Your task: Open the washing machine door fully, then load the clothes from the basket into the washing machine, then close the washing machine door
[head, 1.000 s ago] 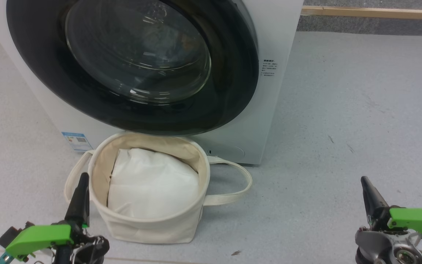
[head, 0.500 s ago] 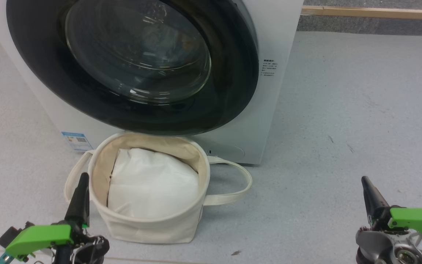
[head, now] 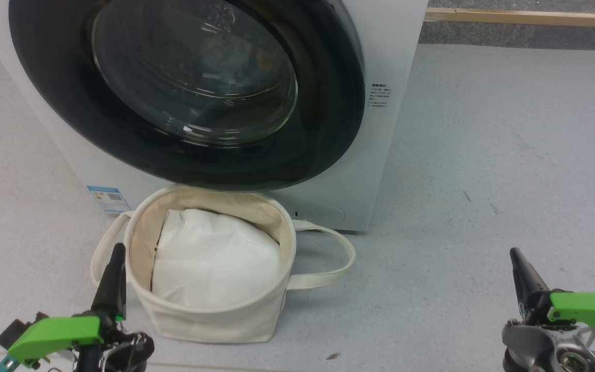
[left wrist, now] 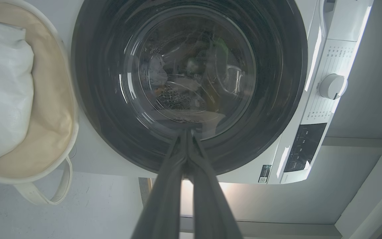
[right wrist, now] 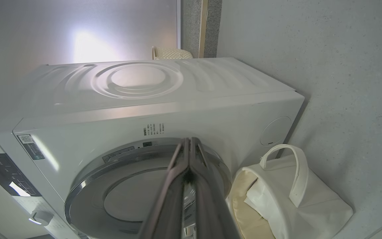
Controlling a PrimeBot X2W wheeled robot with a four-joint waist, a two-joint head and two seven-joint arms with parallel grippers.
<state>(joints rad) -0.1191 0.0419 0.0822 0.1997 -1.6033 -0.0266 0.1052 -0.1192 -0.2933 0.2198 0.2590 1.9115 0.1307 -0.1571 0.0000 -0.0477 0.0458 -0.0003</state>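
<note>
Just before the washing machine (head: 395, 51), its door (head: 323, 144) sitting flush, the basket (head: 215, 323) is standing on the floor (head: 483, 155) while the left tool (head: 116, 254) and right tool (head: 515, 256) are hovering, each pinched together.

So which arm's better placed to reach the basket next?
Left. The left gripper sits right beside the basket, by its handle loop; the right gripper is far off across the floor. Both have jaws shut.

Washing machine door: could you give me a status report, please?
Left gripper, right gripper shut, empty. Washing machine door closed. Basket sits close under door, white bundle inside.
</note>
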